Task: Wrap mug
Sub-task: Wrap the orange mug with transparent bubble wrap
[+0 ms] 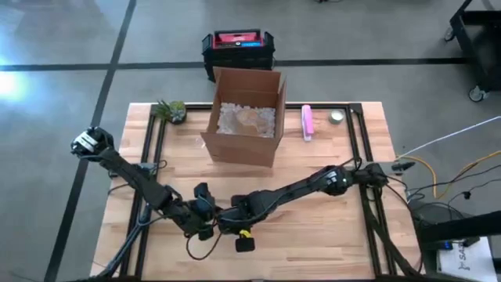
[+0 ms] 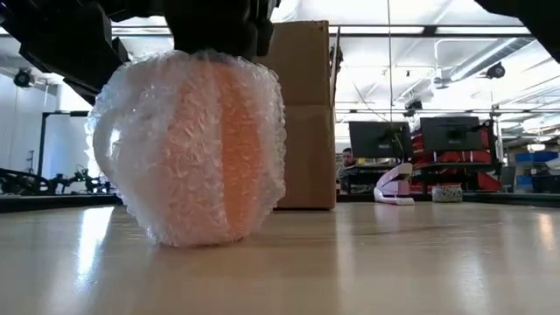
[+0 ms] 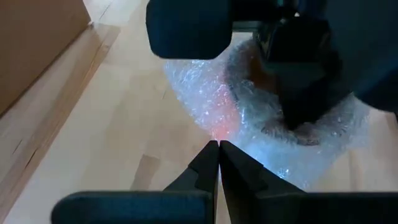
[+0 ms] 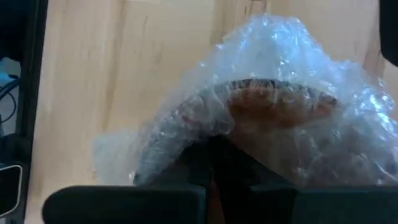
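Right gripper (image 4: 214, 163) pinches the clear bubble wrap (image 2: 175, 131) at the rim of the orange ceramic mug (image 2: 229, 131), standing upright on the wooden table (image 2: 394, 262) in front of the open cardboard box (image 1: 244, 113). Left gripper (image 3: 219, 152), fingers pressed together and empty, sits just beside the mug. Risk: wrap springs open if the pinch slips; mug could tip.

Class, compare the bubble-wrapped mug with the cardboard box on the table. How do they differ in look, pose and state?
The mug is rounded and orange under clear bubble wrap; the cardboard box is squared, brown and unwrapped.
The mug sits near the table's middle under both arms, with the left gripper shut beside it and the right gripper at its rim; the box stands alone farther back.
The box is open-topped with white filling inside.
Both rest upright on the wooden table.
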Controlling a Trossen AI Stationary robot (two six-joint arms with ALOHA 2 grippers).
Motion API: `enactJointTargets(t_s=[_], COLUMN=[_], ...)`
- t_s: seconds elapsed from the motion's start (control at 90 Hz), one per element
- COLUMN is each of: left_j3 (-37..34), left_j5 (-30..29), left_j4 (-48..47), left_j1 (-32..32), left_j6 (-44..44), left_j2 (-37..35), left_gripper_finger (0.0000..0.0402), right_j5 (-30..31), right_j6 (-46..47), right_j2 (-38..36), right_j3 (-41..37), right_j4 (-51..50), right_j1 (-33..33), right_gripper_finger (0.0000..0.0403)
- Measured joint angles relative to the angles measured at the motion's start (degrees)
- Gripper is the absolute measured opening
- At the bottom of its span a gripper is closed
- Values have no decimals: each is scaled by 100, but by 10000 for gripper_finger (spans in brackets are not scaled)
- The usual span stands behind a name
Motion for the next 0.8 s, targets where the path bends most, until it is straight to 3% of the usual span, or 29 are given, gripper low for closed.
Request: enactJointTargets(t_s=[0.467,0.611,0.8], left_j3=[-11,-11,-11], left_j5=[27,58,59], left_j4=[-3,1,4], left_j1=[0,0,0], left_j6=[0,0,0], left_j2=[0,0,0], left_gripper_finger=[0,0,0], right_j5=[73,77,713], right_j6=[-41,-100,-39], right_j2=[-516,-870,-950], right_j3=[-42,-39,-33], right_j4=[-234,-747,-465], right_j1=[-14,6,12], right_gripper_finger=[2,2,2])
